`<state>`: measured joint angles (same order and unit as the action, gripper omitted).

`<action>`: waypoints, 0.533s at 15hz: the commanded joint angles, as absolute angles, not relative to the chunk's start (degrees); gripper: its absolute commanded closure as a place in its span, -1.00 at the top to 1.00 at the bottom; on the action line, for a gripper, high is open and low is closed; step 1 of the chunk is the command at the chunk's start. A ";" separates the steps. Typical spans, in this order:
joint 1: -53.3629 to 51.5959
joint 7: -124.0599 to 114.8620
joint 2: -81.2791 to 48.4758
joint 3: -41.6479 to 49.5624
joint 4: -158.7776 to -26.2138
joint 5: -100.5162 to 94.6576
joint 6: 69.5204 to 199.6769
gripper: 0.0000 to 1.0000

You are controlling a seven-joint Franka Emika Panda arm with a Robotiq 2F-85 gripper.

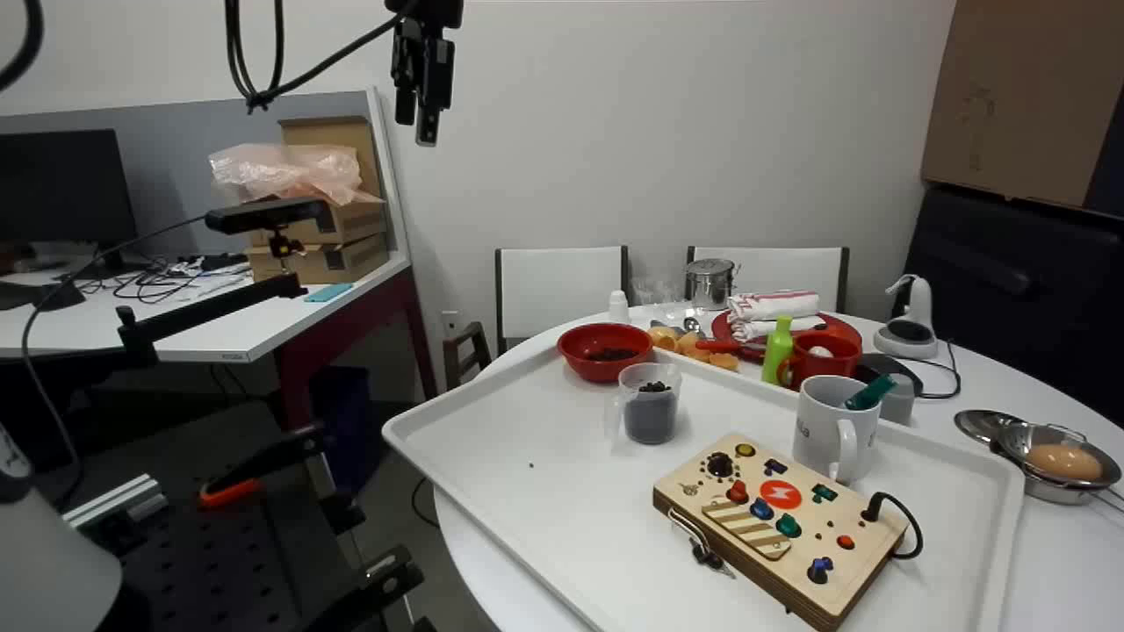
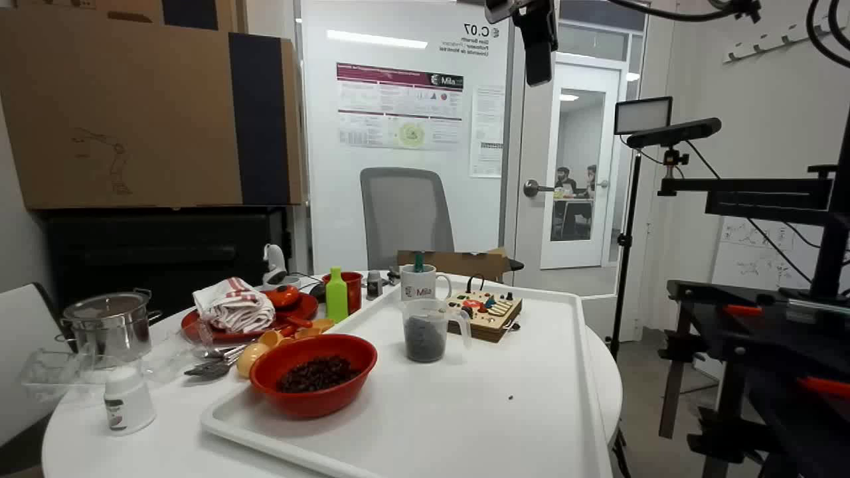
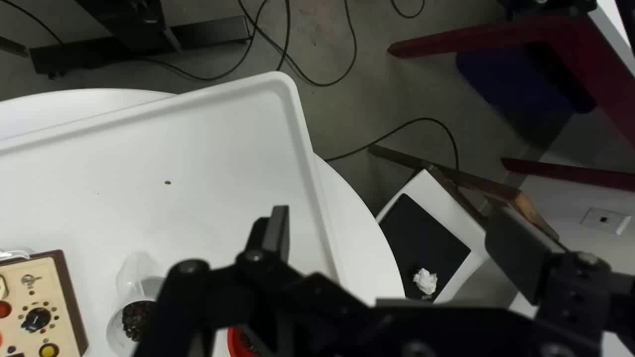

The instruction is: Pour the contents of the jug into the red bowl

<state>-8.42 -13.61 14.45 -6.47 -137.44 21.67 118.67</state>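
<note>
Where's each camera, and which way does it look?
An exterior view sits near the wooden box, facing the white chairs; gripper up top.
An exterior view sits near the red bowl, facing the grey chair; gripper up top.
Wrist view: mounted by the gripper, facing down at tray and floor; fingers show low.
Both exterior views share jug, red bowl and gripper.
</note>
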 commanded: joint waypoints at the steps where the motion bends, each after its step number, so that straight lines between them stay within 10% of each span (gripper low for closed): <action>1: -7.98 -13.53 14.46 -6.87 -137.36 21.75 118.54 1.00; 8: -6.28 -19.56 13.96 -7.15 -136.93 18.71 127.89 1.00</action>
